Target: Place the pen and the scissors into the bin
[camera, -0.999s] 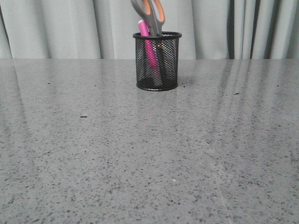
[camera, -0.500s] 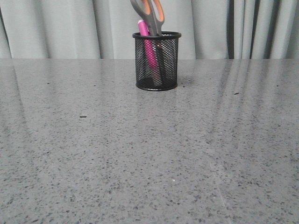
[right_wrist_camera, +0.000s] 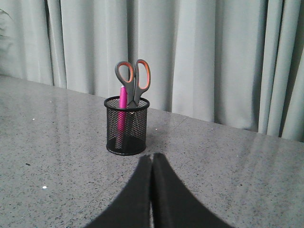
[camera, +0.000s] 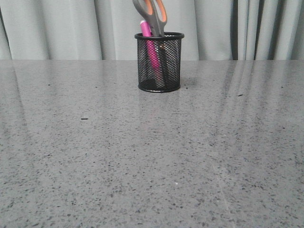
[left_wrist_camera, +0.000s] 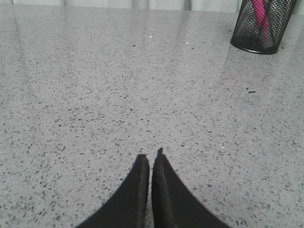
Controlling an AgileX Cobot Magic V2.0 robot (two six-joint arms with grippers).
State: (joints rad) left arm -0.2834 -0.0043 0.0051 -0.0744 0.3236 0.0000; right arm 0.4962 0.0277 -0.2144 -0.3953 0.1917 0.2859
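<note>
Grey table (camera: 142, 166), bin (camera: 159, 61) unmoved, scissors (camera: 152, 14) inside

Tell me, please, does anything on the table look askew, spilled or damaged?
Nothing stands out. The bin stands upright, with the pen and the scissors inside it, handles up. Both tools, left and right, are shut and well apart from it.

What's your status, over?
Left gripper shut, empty; right gripper shut, empty. Pen and scissors standing in bin. Nothing in the way.
</note>
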